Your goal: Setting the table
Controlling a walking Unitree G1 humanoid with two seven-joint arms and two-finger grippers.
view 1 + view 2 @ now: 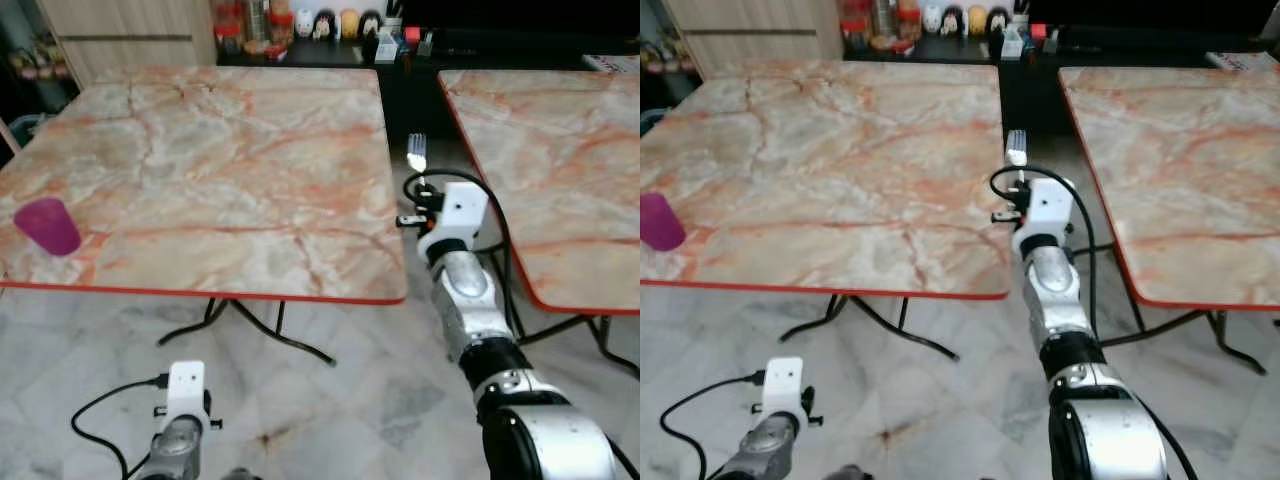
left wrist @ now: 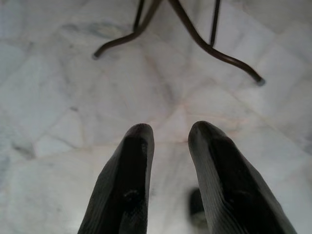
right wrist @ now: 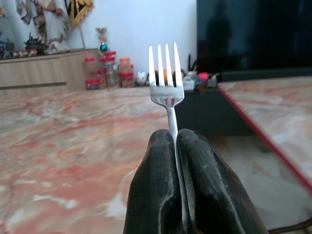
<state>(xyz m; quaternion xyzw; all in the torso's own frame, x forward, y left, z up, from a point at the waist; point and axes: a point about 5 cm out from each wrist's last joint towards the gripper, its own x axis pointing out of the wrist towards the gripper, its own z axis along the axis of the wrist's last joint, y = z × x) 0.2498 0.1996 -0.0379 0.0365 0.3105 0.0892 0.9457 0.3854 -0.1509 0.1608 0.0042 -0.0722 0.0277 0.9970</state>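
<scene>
My right gripper (image 3: 174,134) is shut on a silver fork (image 3: 166,83), tines pointing forward. In the left eye view the fork (image 1: 417,152) juts out past the white wrist, in the gap between the two marble tables, just off the right edge of the left table (image 1: 210,170). A purple cup (image 1: 46,225) stands near that table's front left corner. My left gripper (image 2: 168,134) hangs low over the floor, its black fingers (image 2: 134,170) slightly apart with nothing between them.
A second marble table (image 1: 560,170) stands to the right. Black table legs (image 1: 255,325) cross the marble floor under the left table. A dark cabinet with jars and figurines (image 1: 300,25) runs along the back wall.
</scene>
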